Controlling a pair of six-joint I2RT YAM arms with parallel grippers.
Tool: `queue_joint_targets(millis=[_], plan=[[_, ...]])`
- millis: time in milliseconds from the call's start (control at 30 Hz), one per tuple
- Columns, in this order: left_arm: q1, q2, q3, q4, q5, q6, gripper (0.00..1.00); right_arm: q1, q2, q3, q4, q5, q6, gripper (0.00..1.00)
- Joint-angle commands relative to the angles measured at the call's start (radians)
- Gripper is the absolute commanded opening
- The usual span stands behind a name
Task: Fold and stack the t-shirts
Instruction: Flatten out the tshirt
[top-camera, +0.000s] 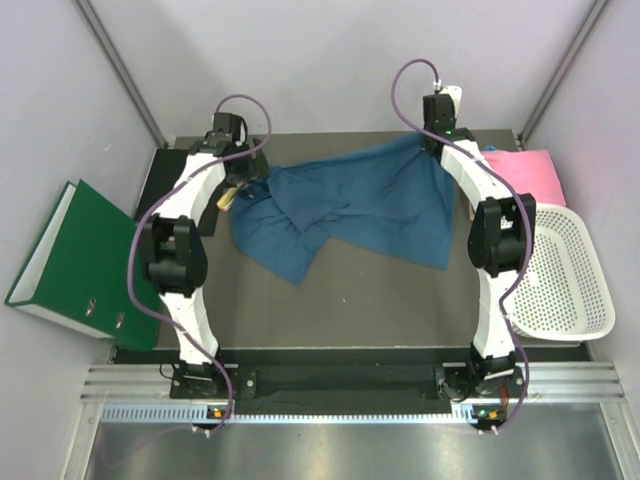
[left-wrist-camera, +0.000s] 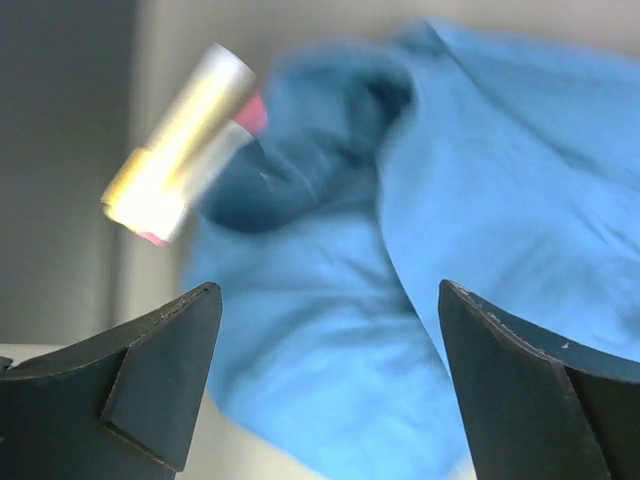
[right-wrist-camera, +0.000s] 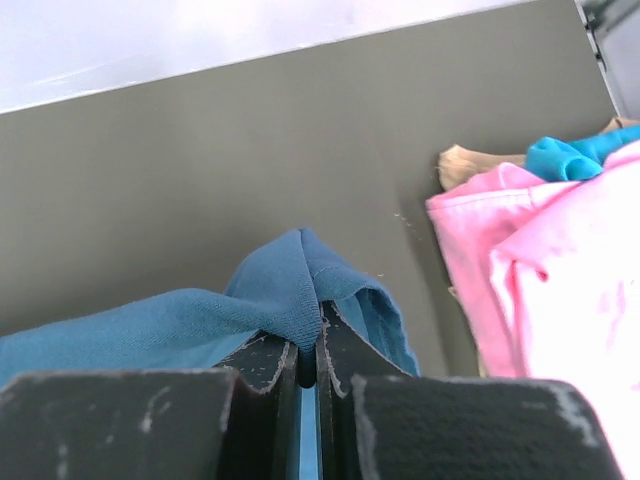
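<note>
The dark teal-blue t-shirt (top-camera: 350, 210) lies rumpled and spread across the middle of the dark mat. Its far right corner is pulled up by my right gripper (top-camera: 432, 145). In the right wrist view that gripper (right-wrist-camera: 308, 345) is shut on a pinched fold of the teal cloth (right-wrist-camera: 300, 280). My left gripper (top-camera: 238, 190) hangs over the shirt's left edge. Its jaws (left-wrist-camera: 330, 300) stand wide open with nothing between them, and the blue cloth (left-wrist-camera: 480, 180) lies below. The pink t-shirt (top-camera: 525, 170) lies bunched at the far right, also seen close by as pink cloth (right-wrist-camera: 560, 290).
A white mesh basket (top-camera: 565, 270) sits at the right edge. A green binder (top-camera: 75, 265) lies off the mat's left side. A blurred gold-coloured cylinder (left-wrist-camera: 180, 140) shows beside the shirt's left edge. Turquoise cloth (right-wrist-camera: 570, 155) peeks from behind the pink shirt.
</note>
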Motion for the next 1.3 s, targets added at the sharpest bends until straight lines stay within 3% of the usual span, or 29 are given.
queue_joint_targets(millis=[0,67,333,533,833,967,1033,1100,1267], plan=[[-0.005,-0.187,-0.242,0.17,0.297,-0.141,0.89,-0.049,0.027,0.056,0.039,-0.046,0.02,0.0],[-0.004,-0.209,-0.327,0.224,0.383,-0.21,0.86,-0.049,0.036,0.056,0.038,-0.06,0.025,0.0],[-0.01,-0.24,-0.55,0.364,0.501,-0.354,0.85,-0.049,0.055,0.036,0.034,-0.108,0.051,0.0],[-0.037,-0.161,-0.536,0.431,0.535,-0.402,0.82,-0.05,0.06,0.035,0.038,-0.125,0.052,0.0],[-0.097,0.0,-0.4,0.436,0.567,-0.413,0.74,-0.057,0.066,0.036,0.039,-0.131,0.055,0.01],[-0.123,0.056,-0.323,0.405,0.579,-0.405,0.57,-0.066,0.067,0.038,0.039,-0.129,0.058,0.01],[-0.135,0.073,-0.28,0.379,0.575,-0.39,0.23,-0.067,0.067,0.038,0.036,-0.129,0.058,0.01],[-0.135,0.075,-0.266,0.339,0.559,-0.385,0.0,-0.072,0.063,0.036,0.03,-0.131,0.058,0.01],[-0.116,-0.029,-0.248,0.295,0.497,-0.373,0.0,-0.072,0.015,0.004,0.024,-0.135,0.046,0.0]])
